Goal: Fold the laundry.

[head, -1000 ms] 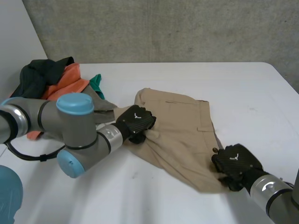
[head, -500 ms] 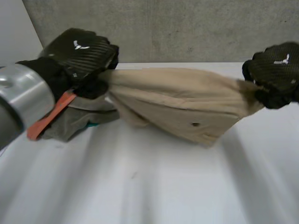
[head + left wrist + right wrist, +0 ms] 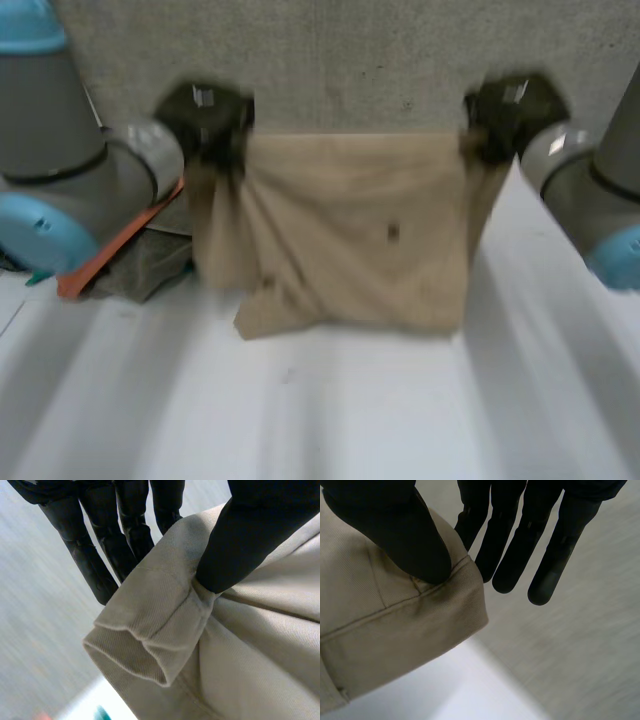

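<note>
The shorts point(image 3: 340, 230) hang spread mid-frame, hem perhaps touching the table point(image 3: 350, 420); left hand point(image 3: 205, 112) pinches the upper-left corner, right hand point(image 3: 510, 108) the upper-right. I take this for the spreading step; next, lay them flat, clear of the pile point(image 3: 140, 265) at left.

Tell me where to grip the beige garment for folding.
Its two upper corners, from above. The left hand and right hand each pinch a hemmed corner between thumb and fingers, so the beige garment hangs spread flat, its lower edge near the table.
</note>
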`<move>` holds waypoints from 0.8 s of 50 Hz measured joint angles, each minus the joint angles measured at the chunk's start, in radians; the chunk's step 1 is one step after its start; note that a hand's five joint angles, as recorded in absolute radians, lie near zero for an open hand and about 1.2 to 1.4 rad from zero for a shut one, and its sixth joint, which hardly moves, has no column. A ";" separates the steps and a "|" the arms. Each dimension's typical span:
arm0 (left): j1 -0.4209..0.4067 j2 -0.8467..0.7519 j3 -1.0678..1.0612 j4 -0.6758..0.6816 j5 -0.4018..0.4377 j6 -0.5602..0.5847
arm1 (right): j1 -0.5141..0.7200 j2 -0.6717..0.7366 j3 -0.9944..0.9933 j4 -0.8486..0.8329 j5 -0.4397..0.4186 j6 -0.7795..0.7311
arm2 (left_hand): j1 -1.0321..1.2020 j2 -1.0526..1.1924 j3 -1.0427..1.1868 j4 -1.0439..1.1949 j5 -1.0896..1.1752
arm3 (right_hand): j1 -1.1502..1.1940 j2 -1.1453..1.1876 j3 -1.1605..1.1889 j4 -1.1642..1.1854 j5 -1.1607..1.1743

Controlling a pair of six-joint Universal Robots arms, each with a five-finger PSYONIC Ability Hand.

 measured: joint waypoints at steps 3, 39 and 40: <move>-0.006 -0.001 0.093 0.165 -0.014 -0.039 | -0.003 0.013 -0.098 -0.168 0.049 0.087 | 0.000 0.000 0.000 0.000 0.000 | 0.000 0.000 0.000 0.000 0.000; -0.109 0.180 -0.742 0.255 -0.104 -0.085 | -0.026 0.193 0.328 -0.021 -0.142 -0.086 | -0.667 -0.700 -0.688 -0.702 -0.663 | -0.269 -0.330 -0.337 -0.341 -0.339; -0.113 0.195 -0.747 0.242 -0.113 -0.083 | -0.030 0.185 0.339 -0.029 -0.138 -0.079 | -0.702 -0.738 -0.723 -0.745 -0.706 | -0.368 -0.457 -0.465 -0.462 -0.462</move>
